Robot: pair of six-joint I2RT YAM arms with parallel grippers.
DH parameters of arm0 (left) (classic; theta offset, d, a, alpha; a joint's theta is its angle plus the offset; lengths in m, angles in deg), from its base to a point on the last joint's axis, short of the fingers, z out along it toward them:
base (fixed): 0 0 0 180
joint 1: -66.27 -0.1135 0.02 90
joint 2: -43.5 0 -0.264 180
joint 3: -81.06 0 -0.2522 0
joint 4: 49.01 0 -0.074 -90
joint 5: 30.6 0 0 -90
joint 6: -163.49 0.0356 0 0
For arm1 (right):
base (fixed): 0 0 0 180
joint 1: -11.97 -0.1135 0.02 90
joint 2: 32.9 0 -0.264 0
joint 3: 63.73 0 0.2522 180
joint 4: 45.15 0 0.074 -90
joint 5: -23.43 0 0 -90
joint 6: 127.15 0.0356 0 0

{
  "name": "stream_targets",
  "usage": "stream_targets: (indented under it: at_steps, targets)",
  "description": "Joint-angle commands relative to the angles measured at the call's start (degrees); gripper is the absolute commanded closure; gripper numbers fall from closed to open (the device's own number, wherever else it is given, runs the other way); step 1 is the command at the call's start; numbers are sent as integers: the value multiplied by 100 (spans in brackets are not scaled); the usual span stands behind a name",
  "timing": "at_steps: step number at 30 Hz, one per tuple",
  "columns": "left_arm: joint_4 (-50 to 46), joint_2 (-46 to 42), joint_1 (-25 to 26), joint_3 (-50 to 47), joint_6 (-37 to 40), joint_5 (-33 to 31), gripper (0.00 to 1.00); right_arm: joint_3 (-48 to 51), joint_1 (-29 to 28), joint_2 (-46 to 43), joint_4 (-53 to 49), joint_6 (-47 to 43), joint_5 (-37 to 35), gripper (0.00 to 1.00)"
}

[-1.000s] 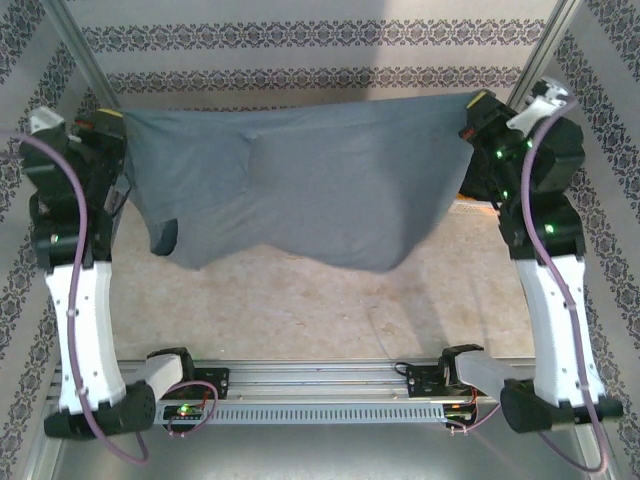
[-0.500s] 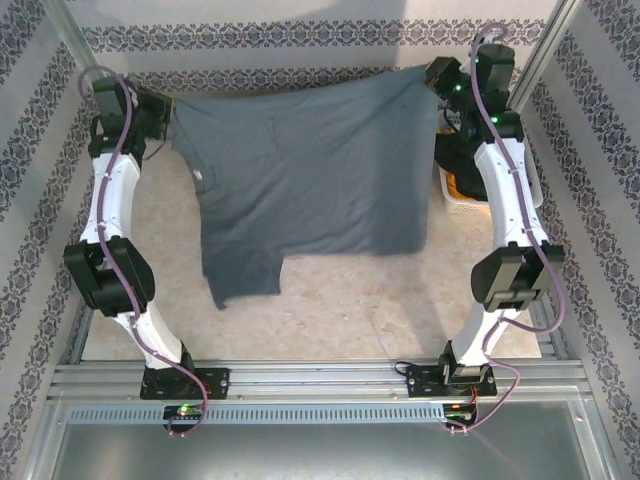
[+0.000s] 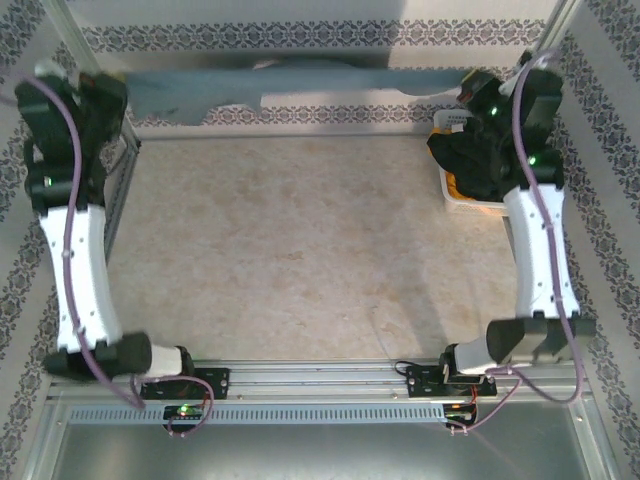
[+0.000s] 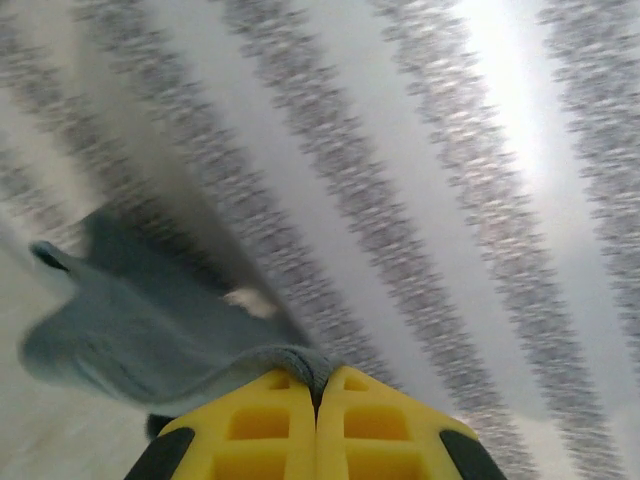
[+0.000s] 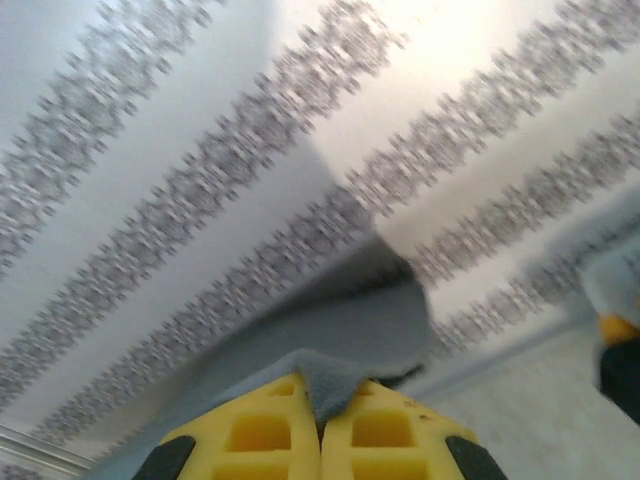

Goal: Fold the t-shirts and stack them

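While both arms reach up and back, the slate blue-grey t-shirt point(image 3: 300, 82) hangs stretched between them above the far edge of the bench point(image 3: 300, 260). From the overhead camera it shows as a long, thin band running from the far left corner to the far right corner, seen almost edge-on against the striped, patterned wall point(image 3: 300, 38).

The left hand point(image 3: 120, 88) is up at the far left corner. From its wrist, the left hand point(image 4: 318, 385) has its yellow fingers pressed together on a folded rim of the shirt, which bulges out just above the tips. The rest of the cloth point(image 4: 150, 320) trails off to the left and looks blurred.

The right hand point(image 3: 463, 97) is up at the far right corner and holds the other end of the band. From its wrist, the right hand point(image 5: 322, 400) is likewise clamped tight, with a small tuft of grey fabric pinched between the yellow fingers. The shirt point(image 5: 350, 330) spreads away from the tips toward the wall.

None of the shirt touches the bench as far as I can tell; the whole band sits up at the height of the hands.

A white basket point(image 3: 470, 205) stands at the right edge of the bench near the far corner, just beside the right arm and partly hidden by it. Some orange-yellow cloth point(image 3: 455, 186) shows inside it.
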Motion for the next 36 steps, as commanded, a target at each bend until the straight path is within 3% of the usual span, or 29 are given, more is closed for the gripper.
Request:
stream_targets:
  at_steps: [1,3,4,8,10,12,16,23,28,31,36]
  targets:
    - [-129,-465,-63,-2025,-218,-1113,100,1465,-153,-530,-298,6,-1309,100]
    - [-29,-552,-55,-2984,-165,-976,97,2296,-285,-748,-340,7,-1463,100]
    - [121,-493,-59,-3403,-107,-802,86,2701,-308,-774,-332,81,-1410,100]
    - [149,54,60,-4111,264,-445,52,3355,-327,-257,-611,-29,-959,58]
    - [-1,186,288,-4168,486,-602,43,3113,-342,176,-1287,-201,-807,49]
    - [-198,275,555,-4160,613,-660,42,2930,-439,399,-1756,-359,-897,47]
    - [-706,135,1230,-4295,594,-861,44,3239,-670,90,-1664,-433,-1053,46]
    - [-1849,-480,2748,-5126,-324,-790,46,3246,-1032,-38,-1852,-808,-949,48]
    - [-2550,-1131,3112,-5758,-421,-492,48,3199,-1232,38,-1952,-965,-602,48]
    - [-2662,-1236,3349,-6092,-226,-5,49,3406,-1224,42,-1969,-729,-341,48]
    - [-2431,-1191,4297,-6397,-273,670,48,3741,-1276,-73,-1844,-636,-247,48]
